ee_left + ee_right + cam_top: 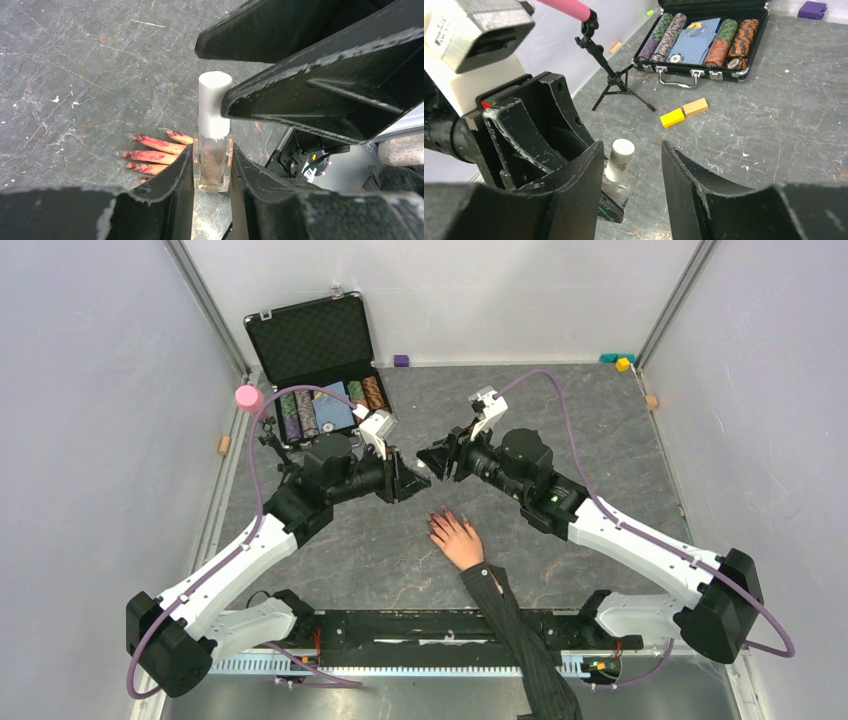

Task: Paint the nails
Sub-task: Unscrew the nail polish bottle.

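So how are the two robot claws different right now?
The left gripper is shut on the clear bottle, pinching its glass body; the right gripper is open and holds nothing. The left gripper grips low on the bottle; the right gripper's fingers sit either side of its white cap, with a gap showing. Both are black, two-fingered, and meet at that same bottle.

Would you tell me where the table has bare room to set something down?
Free: far right, between the right arm and the yellow block; near side, between the left arm and the hand. Crowded: around the bottle and the chip case.
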Robot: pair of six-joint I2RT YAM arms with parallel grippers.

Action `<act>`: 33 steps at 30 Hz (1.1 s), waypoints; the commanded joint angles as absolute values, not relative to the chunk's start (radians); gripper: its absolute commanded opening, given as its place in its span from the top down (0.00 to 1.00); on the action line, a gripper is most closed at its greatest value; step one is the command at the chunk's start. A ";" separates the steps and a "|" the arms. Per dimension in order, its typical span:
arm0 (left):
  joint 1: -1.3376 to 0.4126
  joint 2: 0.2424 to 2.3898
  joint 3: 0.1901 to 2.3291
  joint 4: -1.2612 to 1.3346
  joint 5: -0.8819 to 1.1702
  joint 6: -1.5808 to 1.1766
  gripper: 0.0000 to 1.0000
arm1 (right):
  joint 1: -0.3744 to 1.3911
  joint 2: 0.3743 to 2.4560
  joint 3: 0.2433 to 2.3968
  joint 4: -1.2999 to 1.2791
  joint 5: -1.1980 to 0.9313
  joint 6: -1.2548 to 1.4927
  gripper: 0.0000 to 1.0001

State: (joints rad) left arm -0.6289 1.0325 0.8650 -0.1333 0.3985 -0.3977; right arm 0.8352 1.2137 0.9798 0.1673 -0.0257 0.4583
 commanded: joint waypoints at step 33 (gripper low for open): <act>-0.602 0.944 0.896 0.082 0.850 -0.385 0.98 | 0.861 1.138 0.937 0.321 -0.360 0.295 1.00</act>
